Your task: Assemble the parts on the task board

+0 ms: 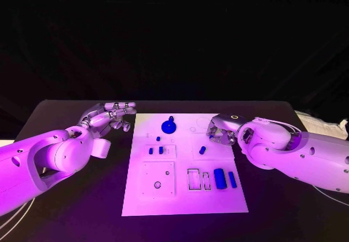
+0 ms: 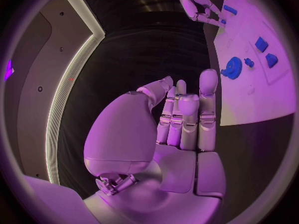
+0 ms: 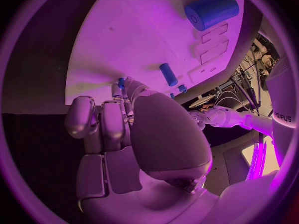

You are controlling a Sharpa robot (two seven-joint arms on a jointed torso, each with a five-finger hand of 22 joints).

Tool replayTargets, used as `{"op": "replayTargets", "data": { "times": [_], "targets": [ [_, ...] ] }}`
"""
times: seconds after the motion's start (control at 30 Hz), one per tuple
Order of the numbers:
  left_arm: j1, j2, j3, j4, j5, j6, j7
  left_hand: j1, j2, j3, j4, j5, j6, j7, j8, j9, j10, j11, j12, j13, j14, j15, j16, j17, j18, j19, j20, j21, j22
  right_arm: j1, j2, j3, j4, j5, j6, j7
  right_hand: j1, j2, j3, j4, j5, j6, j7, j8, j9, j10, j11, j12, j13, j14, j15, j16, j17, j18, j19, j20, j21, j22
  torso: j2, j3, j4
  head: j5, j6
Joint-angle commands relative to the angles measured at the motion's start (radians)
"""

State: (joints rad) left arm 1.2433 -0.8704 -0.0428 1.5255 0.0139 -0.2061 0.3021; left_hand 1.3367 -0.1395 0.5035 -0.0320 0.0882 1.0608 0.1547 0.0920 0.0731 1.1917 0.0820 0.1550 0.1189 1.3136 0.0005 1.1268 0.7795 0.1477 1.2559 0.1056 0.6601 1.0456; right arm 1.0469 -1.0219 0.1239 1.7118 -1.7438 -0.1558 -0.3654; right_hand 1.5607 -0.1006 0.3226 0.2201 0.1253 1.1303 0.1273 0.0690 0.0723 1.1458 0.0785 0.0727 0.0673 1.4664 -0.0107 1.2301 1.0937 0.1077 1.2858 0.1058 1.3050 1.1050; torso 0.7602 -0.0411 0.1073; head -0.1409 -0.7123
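**Two hands wait by the white board**

The task board (image 1: 182, 166) lies flat in the middle of the black table (image 1: 65, 217). Small blue parts sit on it.

A round blue part with teeth, the gear (image 1: 169, 126), lies near the far edge of the board. In the left wrist view the same gear (image 2: 233, 67) sits close to the board's edge, with a tiny blue part (image 2: 248, 62) just beside it. Two short blue parts (image 1: 156, 150) sit side by side in a sunk frame on the left half of the board. One small blue peg (image 1: 202, 149) lies near the middle, toward the right side. A fat blue cylinder (image 1: 220, 178) and a thin blue bar (image 1: 232, 179) lie next to each other near the right edge, beside two empty slots (image 1: 199, 179).

The left hand (image 1: 109, 120) hangs over the table just off the far left corner of the board. Its fingers (image 2: 187, 117) are bent in close together and hold nothing.

The right hand (image 1: 220, 131) is over the board, near its far right corner. Its fingers (image 3: 102, 119) are curled in tight. A bit of blue (image 3: 121, 82) shows right at the fingertips, but I cannot tell if the hand holds it or if it just lies on the board behind.
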Motion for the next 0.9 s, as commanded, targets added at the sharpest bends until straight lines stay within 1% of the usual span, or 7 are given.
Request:
{"op": "replayTargets", "data": {
  "times": [0.03, 0.27, 0.5, 0.73, 0.9],
  "targets": [
    [-0.001, 0.002, 0.0, 0.002, -0.002, 0.015, 0.009, 0.004, 0.006, -0.007, -0.002, 0.002, -0.001, 0.003, 0.001, -0.002, -0.008, 0.003, 0.007, 0.002, -0.009, 0.002, -0.004, -0.002, 0.02, -0.005, -0.001, -0.005, -0.002, -0.004, 0.003, -0.003, 0.001, -0.005, 0.06, -0.01, -0.006, -0.009, 0.013, -0.002, -0.006, 0.011, -0.002, 0.003, 0.002, 0.013, -0.001, 0.004, -0.002, 0.026, 0.006, 0.006, 0.003, -0.008, 0.007, -0.003, 0.008, 0.003, -0.001, 0.0, -0.0007, -0.003, -0.003],
    [-0.001, 0.003, 0.0, 0.002, -0.002, 0.019, 0.007, 0.002, 0.006, -0.011, 0.0, 0.002, -0.002, 0.004, 0.0, -0.002, -0.01, 0.004, 0.008, 0.002, -0.009, 0.003, -0.005, -0.004, 0.02, -0.006, -0.001, -0.007, -0.004, -0.006, 0.006, -0.003, -0.002, -0.032, 0.08, -0.026, -0.014, -0.017, 0.026, -0.007, -0.008, 0.018, -0.004, 0.004, 0.003, 0.021, -0.004, 0.005, -0.004, 0.027, 0.004, 0.007, 0.003, -0.008, 0.009, -0.004, 0.01, 0.006, 0.0, -0.0002, -0.0002, -0.006, -0.006],
    [-0.002, 0.004, 0.0, 0.002, -0.003, 0.021, 0.006, -0.001, 0.006, -0.016, 0.001, 0.002, -0.003, 0.005, -0.001, -0.003, -0.012, 0.005, 0.009, 0.002, -0.01, 0.004, -0.005, -0.005, 0.02, -0.006, 0.0, -0.012, -0.007, -0.016, 0.014, -0.003, -0.003, -0.078, 0.088, -0.038, -0.019, -0.022, 0.038, -0.013, -0.01, 0.025, -0.007, 0.004, 0.004, 0.027, -0.007, 0.005, -0.004, 0.027, 0.001, 0.009, 0.004, -0.009, 0.012, -0.005, 0.013, 0.011, 0.0, 0.0003, 0.0002, -0.007, -0.006],
    [-0.002, 0.004, 0.0, 0.003, -0.005, 0.021, 0.006, 0.0, 0.006, -0.016, 0.001, 0.002, -0.004, 0.005, -0.001, -0.003, -0.013, 0.005, 0.009, 0.002, -0.01, 0.004, -0.005, -0.005, 0.02, -0.007, 0.0, -0.013, -0.008, -0.022, 0.019, -0.003, -0.001, -0.091, 0.077, -0.044, -0.025, -0.023, 0.062, -0.025, -0.013, 0.038, -0.009, 0.007, 0.006, 0.042, -0.01, 0.006, -0.004, 0.029, -0.002, 0.016, 0.012, -0.013, 0.021, -0.009, 0.022, 0.027, 0.0, -0.0007, -0.0006, -0.009, -0.005],
    [-0.003, 0.004, 0.0, 0.003, -0.007, 0.022, 0.005, 0.001, 0.007, -0.016, 0.001, 0.002, -0.004, 0.005, -0.001, -0.003, -0.014, 0.005, 0.01, 0.002, -0.01, 0.004, -0.005, -0.005, 0.02, -0.007, 0.0, -0.014, -0.008, -0.024, 0.019, -0.003, 0.005, -0.095, 0.054, -0.047, -0.031, -0.021, 0.081, -0.036, -0.015, 0.05, -0.011, 0.009, 0.009, 0.056, -0.013, 0.007, -0.003, 0.031, -0.004, 0.02, 0.014, -0.015, 0.029, -0.011, 0.031, 0.041, -0.001, -0.0005, -0.0004, -0.01, -0.005]
  ]
}}
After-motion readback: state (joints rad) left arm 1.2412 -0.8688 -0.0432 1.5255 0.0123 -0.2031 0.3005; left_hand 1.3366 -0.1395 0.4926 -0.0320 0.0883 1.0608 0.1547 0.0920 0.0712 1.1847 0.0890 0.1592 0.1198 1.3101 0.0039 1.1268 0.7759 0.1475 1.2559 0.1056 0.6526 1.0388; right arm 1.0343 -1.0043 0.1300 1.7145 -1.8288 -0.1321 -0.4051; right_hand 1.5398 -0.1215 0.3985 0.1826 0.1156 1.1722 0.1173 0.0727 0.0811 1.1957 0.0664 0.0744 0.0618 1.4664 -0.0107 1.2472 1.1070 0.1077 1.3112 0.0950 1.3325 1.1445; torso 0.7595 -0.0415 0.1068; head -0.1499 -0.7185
